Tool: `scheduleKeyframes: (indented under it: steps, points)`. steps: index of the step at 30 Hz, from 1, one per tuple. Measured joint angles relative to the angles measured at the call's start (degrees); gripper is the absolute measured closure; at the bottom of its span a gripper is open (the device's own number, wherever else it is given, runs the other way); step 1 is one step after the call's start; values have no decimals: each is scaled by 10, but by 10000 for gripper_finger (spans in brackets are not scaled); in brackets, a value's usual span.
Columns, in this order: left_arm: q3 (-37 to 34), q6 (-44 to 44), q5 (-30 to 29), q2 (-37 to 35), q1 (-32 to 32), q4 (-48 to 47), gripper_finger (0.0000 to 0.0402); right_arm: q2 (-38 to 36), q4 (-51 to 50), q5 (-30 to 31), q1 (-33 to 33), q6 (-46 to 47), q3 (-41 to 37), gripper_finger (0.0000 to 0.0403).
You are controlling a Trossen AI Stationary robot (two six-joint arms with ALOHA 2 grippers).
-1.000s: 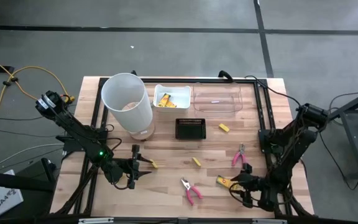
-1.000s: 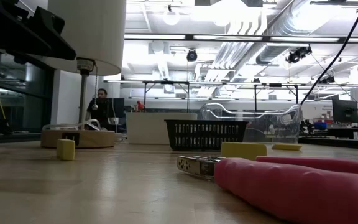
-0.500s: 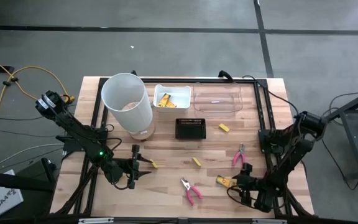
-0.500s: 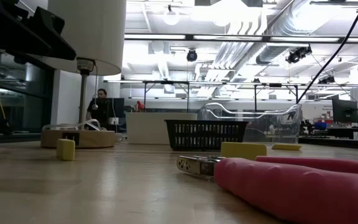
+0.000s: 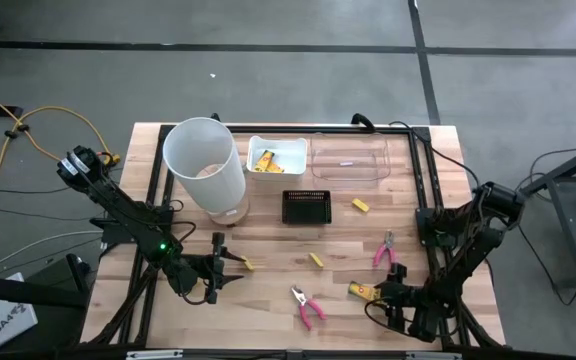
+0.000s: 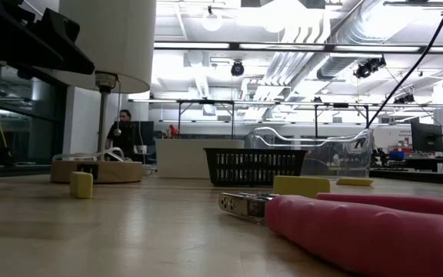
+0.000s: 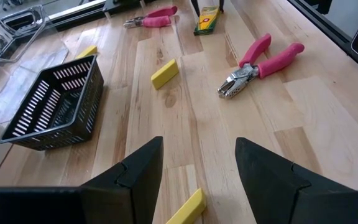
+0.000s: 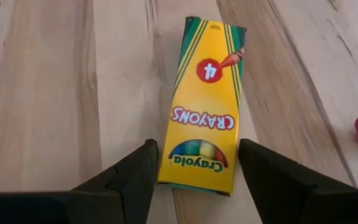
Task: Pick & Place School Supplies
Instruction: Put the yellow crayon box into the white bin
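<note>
Both arms black, matte, slim jointed links. Left arm (image 5: 118, 205): small green light lit on the link near its forearm, black cable bundle running along the links, bulky round joint housing at the far-left end. Right arm (image 5: 463, 240): same build, round black joint cap at the elbow, thin black cables looped beside the links. Left tool (image 7: 197, 171): two broad black fingers (image 7: 138, 171), wedge-shaped, flat faceted faces, smooth plastic look, no visible screws or markings. Right tool (image 8: 194, 171): same black angular fingers (image 8: 272, 171), slightly glossy edges.
</note>
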Motion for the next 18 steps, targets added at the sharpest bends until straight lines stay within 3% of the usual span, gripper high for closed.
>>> scheduleKeyframes:
  steps: [8, 18]
  points:
    - [0, 0, 0, 0, 0, 0, 208, 15, 10, 7, 0, 0, 0, 185]
    - [0, 0, 0, 0, 0, 0, 208, 15, 11, 16, 0, 0, 0, 237]
